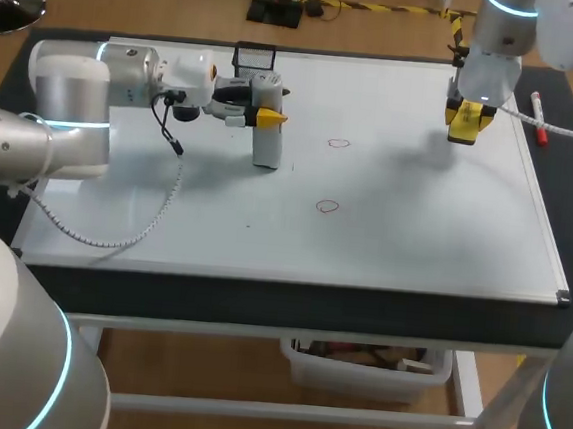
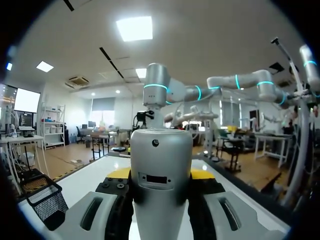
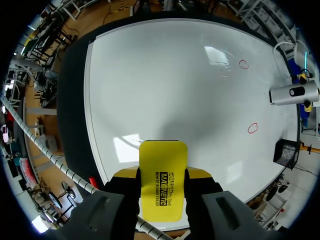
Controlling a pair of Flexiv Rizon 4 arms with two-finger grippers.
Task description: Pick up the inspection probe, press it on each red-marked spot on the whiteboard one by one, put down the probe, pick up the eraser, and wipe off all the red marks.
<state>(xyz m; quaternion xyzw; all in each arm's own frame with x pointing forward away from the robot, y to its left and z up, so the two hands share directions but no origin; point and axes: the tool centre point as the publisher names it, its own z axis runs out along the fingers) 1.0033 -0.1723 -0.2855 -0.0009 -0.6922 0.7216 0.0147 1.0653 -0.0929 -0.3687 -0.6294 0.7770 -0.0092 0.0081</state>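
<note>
1. One inspection probe (image 1: 266,145), a silver-white cylinder, stands upright with its long axis vertical, over the far left part of the whiteboard (image 1: 415,236). I cannot tell if its lower end touches the board.
2. The left gripper (image 1: 271,105) lies level and pinches the probe from two sides, its fingers crossing the probe's axis.
3. One yellow eraser (image 3: 162,185) is clamped between the fingers of the right gripper (image 3: 162,172), above the board's far right part. Its long axis runs along the fingers, and its free end points down at the board.
4. There are two red marks, both small ovals: a far mark (image 1: 338,143) and a near mark (image 1: 327,206). Both lie between the grippers, nearer the probe.
5. One black mesh basket (image 1: 257,59) sits at the far edge behind the probe. One red marker (image 1: 538,116) lies just beside the board's right edge.
</note>
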